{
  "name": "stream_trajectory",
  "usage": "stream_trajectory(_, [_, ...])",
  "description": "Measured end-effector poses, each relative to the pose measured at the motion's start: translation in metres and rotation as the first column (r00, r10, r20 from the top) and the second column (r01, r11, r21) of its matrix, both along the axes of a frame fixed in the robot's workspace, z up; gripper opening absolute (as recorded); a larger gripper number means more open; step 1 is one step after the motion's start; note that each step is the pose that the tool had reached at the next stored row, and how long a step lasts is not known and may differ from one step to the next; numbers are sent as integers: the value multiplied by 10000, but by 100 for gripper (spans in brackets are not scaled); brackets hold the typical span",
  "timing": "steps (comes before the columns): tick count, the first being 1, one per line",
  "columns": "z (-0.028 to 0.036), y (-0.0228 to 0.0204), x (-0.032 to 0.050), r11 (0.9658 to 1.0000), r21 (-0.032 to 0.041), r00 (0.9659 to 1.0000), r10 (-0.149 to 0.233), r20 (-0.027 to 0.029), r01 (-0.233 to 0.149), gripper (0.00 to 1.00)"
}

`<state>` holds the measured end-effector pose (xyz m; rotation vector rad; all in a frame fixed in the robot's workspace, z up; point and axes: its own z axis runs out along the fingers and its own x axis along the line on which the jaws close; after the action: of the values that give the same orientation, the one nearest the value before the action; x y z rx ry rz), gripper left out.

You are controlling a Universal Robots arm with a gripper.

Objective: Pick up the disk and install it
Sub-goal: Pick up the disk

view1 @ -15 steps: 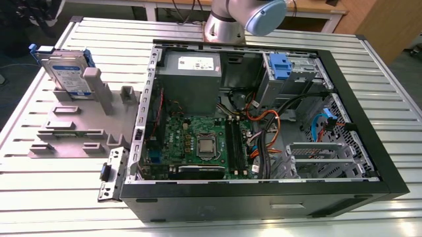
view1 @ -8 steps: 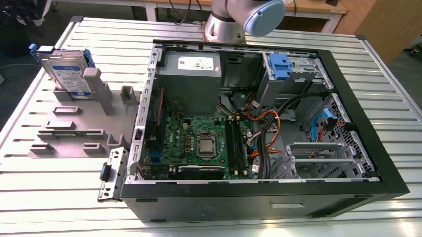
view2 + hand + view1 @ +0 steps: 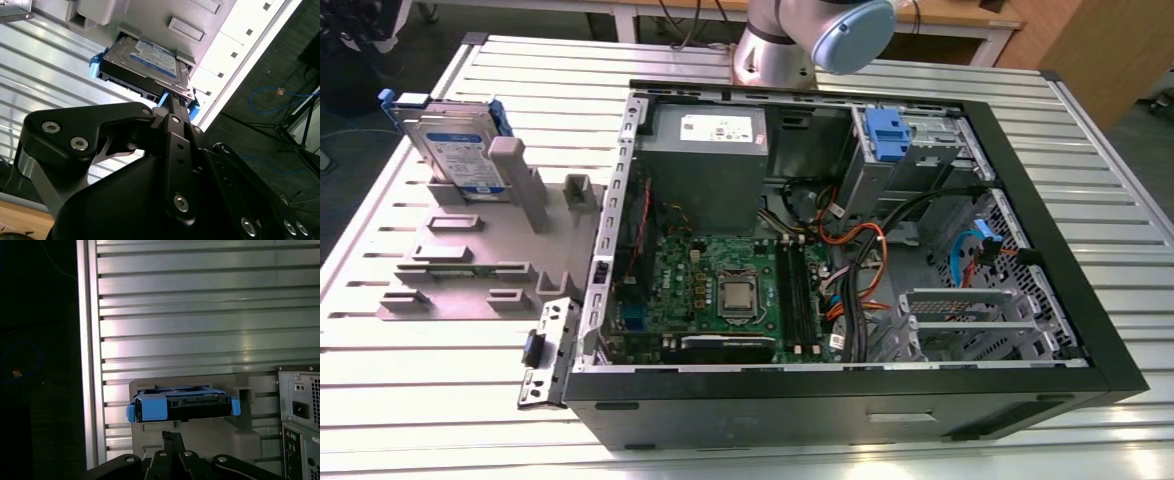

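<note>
**Disk in its stand, pick not yet made**

The gripper hangs with its jaws drawn together on nothing. The disk sits ahead of its tips and apart from them, slotted on edge in the grey holder (not in the open computer case off to one side). I judge this the approach to the pick. A grasp would call for jaws opened and squared across the disk's thin body. Its long axis seems upright, with the blue-tabbed short end toward the gripper and the label turned toward the exterior camera.
</note>
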<state>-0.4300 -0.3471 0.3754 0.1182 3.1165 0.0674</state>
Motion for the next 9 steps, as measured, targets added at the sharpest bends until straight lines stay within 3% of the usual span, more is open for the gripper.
stream_trajectory(9, [0, 0, -1, 10000, 0, 10000, 0, 0, 0, 11])
